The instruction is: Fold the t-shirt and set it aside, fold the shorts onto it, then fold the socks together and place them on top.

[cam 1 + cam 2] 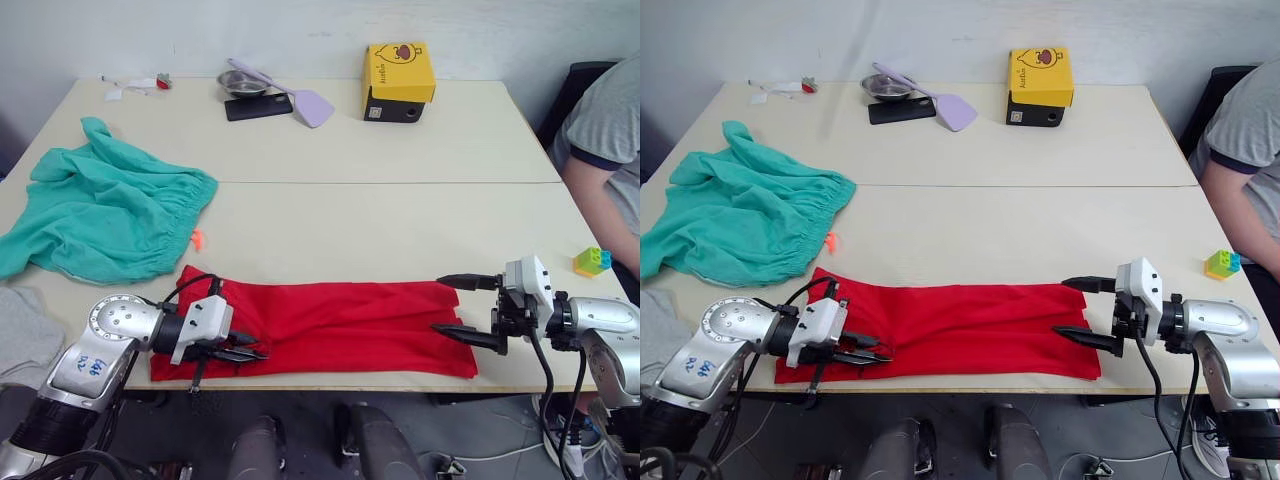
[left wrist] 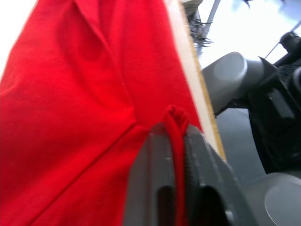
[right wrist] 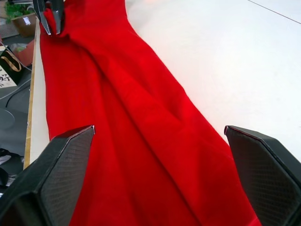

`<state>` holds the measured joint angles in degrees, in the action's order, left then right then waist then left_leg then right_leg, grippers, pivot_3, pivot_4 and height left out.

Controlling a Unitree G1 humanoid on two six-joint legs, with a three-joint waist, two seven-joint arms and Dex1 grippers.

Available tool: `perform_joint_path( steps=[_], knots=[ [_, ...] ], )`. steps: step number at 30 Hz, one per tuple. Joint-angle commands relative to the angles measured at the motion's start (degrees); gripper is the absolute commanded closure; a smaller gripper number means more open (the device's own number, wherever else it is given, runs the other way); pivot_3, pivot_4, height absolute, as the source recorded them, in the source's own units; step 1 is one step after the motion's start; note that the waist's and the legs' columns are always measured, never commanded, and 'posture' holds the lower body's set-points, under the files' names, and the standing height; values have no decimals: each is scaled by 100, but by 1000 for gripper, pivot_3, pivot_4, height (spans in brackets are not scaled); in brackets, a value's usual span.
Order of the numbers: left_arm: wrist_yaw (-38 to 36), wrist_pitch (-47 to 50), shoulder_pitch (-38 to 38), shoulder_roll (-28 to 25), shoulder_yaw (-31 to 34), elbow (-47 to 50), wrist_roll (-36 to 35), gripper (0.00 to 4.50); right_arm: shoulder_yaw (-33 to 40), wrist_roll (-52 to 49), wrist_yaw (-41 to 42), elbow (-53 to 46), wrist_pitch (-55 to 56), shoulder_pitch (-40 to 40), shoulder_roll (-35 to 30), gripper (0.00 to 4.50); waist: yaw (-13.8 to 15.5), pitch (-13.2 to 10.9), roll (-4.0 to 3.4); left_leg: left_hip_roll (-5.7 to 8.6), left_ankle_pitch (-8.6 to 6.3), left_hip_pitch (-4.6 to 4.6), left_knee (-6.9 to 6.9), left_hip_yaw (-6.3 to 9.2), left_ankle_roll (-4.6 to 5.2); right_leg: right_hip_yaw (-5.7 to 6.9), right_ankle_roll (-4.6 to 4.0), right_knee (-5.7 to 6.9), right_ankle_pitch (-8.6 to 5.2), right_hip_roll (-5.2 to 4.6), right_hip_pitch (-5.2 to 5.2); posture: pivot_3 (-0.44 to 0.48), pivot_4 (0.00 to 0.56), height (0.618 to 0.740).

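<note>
The red t-shirt (image 1: 330,325) lies folded into a long strip along the table's near edge. My left gripper (image 1: 245,354) is shut on the t-shirt's left end, a pinch of red cloth (image 2: 176,136) caught between its fingers. At the strip's right end my right gripper (image 1: 468,310) stands open, one finger on each side of the cloth's edge (image 3: 155,155), nothing held. The teal-green shorts (image 1: 100,210) lie crumpled at the left of the table. A light grey piece of fabric (image 1: 22,335) shows at the near left edge; I cannot tell if it is the socks.
At the back of the table stand a yellow box on a black one (image 1: 398,80), a metal bowl (image 1: 242,82), a lilac spatula (image 1: 305,100) and a black phone (image 1: 258,106). A small toy block (image 1: 592,260) sits far right. A person's arm (image 1: 600,170) is at the right edge.
</note>
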<state>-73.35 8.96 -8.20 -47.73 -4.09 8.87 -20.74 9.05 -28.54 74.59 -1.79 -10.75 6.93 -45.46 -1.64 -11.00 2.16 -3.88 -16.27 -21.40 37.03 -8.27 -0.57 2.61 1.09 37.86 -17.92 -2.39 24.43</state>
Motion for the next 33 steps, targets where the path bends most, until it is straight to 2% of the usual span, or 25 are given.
perform_joint_path(
  steps=[1, 2, 8, 9, 11, 16, 27, 31, 33],
  knots=[
    [80, 503, 104, -66, 558, 457, -694, 2950, 64, -263, -120, -181, -328, 169, 34, 0, -11, 0, 0, -1, 0, 0, 0, 0, 0, 0, 0, 0, 0, 0, 0, 0, 150, 740],
    [52, 738, 134, -139, 714, 562, -934, 2657, 24, -307, -137, -219, -467, 234, 18, 0, -26, 0, 0, -2, 0, 0, 0, 0, 0, 0, 0, 1, 0, 1, 0, 0, 150, 740],
    [450, 2349, 233, -432, 1754, 732, -2211, 2657, -543, 54, 98, 23, -971, 949, -285, 0, -31, -4, -7, -5, 2, 1, 0, 2, -4, 2, 0, 4, 0, 3, 1, 0, 150, 740],
    [566, 2570, 211, -446, 1841, 754, -2326, 2482, -679, 180, 148, 168, -1023, 1102, -345, 0, -29, -5, -7, -4, 3, 1, 0, 2, -4, 2, 0, 3, 0, 2, 1, 0, 150, 740],
    [666, 2407, 215, -371, 1875, 831, -2171, 2060, -958, 456, 294, 522, -978, 1440, -425, 0, -25, -5, -7, -3, 2, 1, 2, 1, -3, 2, 0, 1, 0, 1, 0, 0, 150, 740],
    [747, 1762, 370, -48, 1741, 1034, -1800, 506, -1513, 1128, 780, 1363, -524, 2000, -619, 0, -4, -5, -7, 0, 1, -3, -1, 0, -4, 3, -2, -6, -1, 0, 1, 0, 150, 740],
    [791, 1393, 648, 139, 1656, 1131, -1619, 506, -1684, 1438, 1389, 2072, -247, 2427, -665, 0, -24, -7, -10, -3, 0, -1, 1, -3, -5, 1, -3, -4, -1, 1, 2, 0, 150, 740],
    [769, 1321, 621, 171, 1625, 1100, -1570, 461, -1602, 1323, 1435, 1997, -324, 2401, -614, 882, -20, -6, -10, -2, 1, -2, 3, -2, -6, 1, -3, -4, -1, 0, 2, 0, 150, 740],
    [741, 1315, 619, 157, 1606, 1080, -1565, 461, -1591, 1318, 1417, 1991, -321, 2392, -618, 1641, -20, -6, -10, -2, 0, -2, 3, -2, -5, 1, -3, -4, -1, 0, 2, 0, 150, 740]
  ],
)
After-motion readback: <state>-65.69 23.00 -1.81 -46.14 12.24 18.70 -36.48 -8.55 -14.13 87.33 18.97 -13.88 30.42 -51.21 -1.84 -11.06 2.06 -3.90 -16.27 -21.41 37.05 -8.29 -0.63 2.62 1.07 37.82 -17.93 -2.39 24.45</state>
